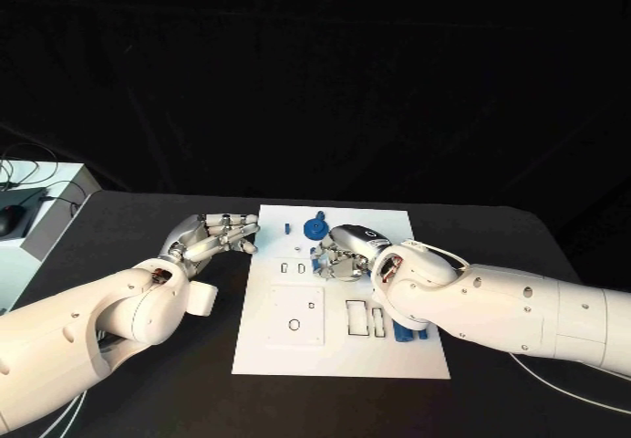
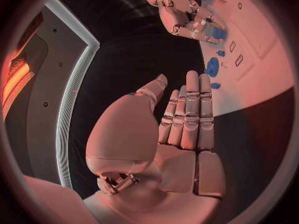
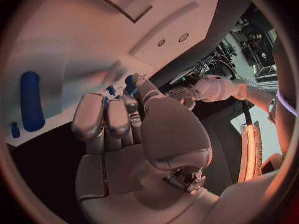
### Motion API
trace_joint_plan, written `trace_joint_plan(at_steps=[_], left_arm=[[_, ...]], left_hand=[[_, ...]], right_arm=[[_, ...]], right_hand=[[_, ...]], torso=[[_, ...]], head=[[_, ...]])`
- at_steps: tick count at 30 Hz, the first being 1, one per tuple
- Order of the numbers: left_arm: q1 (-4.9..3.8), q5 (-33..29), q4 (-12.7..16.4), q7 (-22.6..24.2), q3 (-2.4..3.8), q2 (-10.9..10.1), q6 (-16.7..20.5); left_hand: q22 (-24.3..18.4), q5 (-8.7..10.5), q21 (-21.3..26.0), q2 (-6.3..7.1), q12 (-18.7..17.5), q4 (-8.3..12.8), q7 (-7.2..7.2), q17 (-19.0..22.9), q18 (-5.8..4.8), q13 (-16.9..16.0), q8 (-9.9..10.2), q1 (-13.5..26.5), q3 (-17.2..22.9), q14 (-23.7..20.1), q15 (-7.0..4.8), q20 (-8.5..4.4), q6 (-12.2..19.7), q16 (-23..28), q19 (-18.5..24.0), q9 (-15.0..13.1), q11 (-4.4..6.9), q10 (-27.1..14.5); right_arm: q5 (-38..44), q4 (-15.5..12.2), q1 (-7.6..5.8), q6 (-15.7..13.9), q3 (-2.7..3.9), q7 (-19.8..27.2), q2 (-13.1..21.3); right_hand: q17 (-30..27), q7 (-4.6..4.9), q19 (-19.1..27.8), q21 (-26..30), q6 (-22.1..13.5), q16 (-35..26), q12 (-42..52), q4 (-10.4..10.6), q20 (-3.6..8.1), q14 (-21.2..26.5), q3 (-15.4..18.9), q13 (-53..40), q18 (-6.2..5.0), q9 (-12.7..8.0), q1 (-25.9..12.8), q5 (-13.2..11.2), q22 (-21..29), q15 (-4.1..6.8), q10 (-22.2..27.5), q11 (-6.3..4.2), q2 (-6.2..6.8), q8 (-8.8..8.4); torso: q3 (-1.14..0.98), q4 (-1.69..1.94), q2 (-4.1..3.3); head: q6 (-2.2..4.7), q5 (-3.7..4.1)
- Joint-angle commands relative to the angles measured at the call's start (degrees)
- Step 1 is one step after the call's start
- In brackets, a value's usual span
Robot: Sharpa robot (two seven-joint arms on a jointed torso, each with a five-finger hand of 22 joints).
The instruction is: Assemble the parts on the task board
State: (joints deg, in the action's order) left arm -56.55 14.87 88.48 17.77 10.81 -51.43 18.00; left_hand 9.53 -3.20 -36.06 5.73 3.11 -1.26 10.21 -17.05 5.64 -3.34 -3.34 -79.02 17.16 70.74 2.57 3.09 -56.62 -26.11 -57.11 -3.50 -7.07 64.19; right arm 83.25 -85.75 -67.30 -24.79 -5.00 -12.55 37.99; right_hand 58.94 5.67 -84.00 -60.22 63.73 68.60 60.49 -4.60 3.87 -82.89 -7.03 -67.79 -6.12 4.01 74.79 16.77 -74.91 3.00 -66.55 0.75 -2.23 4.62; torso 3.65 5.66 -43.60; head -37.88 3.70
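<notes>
Over task board (image 1: 342,365), right hand (image 1: 348,253) pinching blue part (image 3: 130,83)

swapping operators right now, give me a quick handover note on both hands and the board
Left hand: open, fingers straight and together, hovering at the left edge of the white task board, holding nothing.
Right hand: curled over the board's upper middle; it appears to hold a blue piece.
Round blue gear-like part sits near the board's far edge; long blue cylindrical part lies at its right side.
Rectangular slots look empty; assembly mostly remains.

Right hand (image 1: 348,251) crowds the task board's (image 1: 395,360) middle; near half lies open.
</notes>
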Motion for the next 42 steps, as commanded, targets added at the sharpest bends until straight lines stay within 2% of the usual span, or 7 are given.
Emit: trace_joint_plan(at_steps=[1,8,23,42], left_arm=[[0.04,0.2,0.1,0.2,0.05,0.1,-0.9],[0.08,0.2,0.0,0.2,0.05,0.1,-0.9],[0.19,0.2,0.0,0.2,0.05,0.0,-1.0],[0.43,0.2,-0.1,0.1,0.05,0.0,-1.1]], left_hand=[[0.0,0.11,-0.3,0.38,0.2,0.2,-0.14,0.1,0.6,0.0,-0.1,-0.1,0.0,-0.2,-0.14,0.02,0.3,0.2,0.3,0.0,-0.01,-0.3],[0.0,0.11,-0.3,0.38,0.2,0.2,-0.14,0.1,0.6,0.0,-0.1,-0.1,0.0,-0.2,-0.14,0.02,0.3,0.2,0.3,0.0,-0.01,-0.3],[0.0,0.11,-0.3,0.38,0.2,0.2,-0.14,0.1,0.6,0.0,-0.1,-0.1,0.0,-0.2,-0.14,0.02,0.3,0.2,0.3,0.0,-0.01,-0.3],[-0.3,0.12,-0.3,0.32,0.2,0.1,-0.17,0.1,0.6,0.0,-0.1,-0.1,-0.2,-0.2,-0.12,0.04,0.4,0.3,0.3,0.0,-0.02,-0.4]], right_arm=[[4.1,-0.2,0.14,-0.9,0.01,-2.1,0.0],[5.8,-1.0,0.61,-0.8,-0.01,-1.7,0.3],[7.6,-1.1,0.76,-0.4,-0.01,-3.5,0.9],[7.3,-0.2,0.78,-0.3,0.0,-4.8,0.4]], right_hand=[[-0.1,0.39,-2.8,0.3,1.5,-0.3,-0.1,-0.3,0.35,-0.1,0.1,0.0,0.75,0.0,0.0,0.2,-8.0,0.49,-0.4,-0.23,0.47,0.14],[-0.1,0.37,-2.8,0.4,1.6,-0.3,-0.1,-0.2,0.35,-0.1,0.1,0.0,0.75,0.0,-0.1,0.1,-8.0,0.5,-0.5,-0.22,0.61,0.12],[-0.1,0.33,-2.9,0.3,1.7,-0.2,-0.2,-0.1,0.37,-0.1,0.2,0.0,0.78,0.0,-0.3,0.1,-8.0,0.52,-0.5,-0.25,0.92,0.08],[-0.1,0.32,-2.9,0.5,1.7,-0.3,-0.3,0.4,0.38,-0.1,0.4,-0.1,0.77,-0.1,-0.7,0.2,-8.0,0.52,-0.6,-0.25,1.32,-0.02]], torso=[[-0.03,0.01,0.06],[0.02,0.03,0.06],[-0.06,-0.07,0.02],[-0.01,-0.06,0.05]], head=[[-0.11,-0.08],[0.22,-0.08],[-0.01,-0.21],[-0.15,-0.07]])
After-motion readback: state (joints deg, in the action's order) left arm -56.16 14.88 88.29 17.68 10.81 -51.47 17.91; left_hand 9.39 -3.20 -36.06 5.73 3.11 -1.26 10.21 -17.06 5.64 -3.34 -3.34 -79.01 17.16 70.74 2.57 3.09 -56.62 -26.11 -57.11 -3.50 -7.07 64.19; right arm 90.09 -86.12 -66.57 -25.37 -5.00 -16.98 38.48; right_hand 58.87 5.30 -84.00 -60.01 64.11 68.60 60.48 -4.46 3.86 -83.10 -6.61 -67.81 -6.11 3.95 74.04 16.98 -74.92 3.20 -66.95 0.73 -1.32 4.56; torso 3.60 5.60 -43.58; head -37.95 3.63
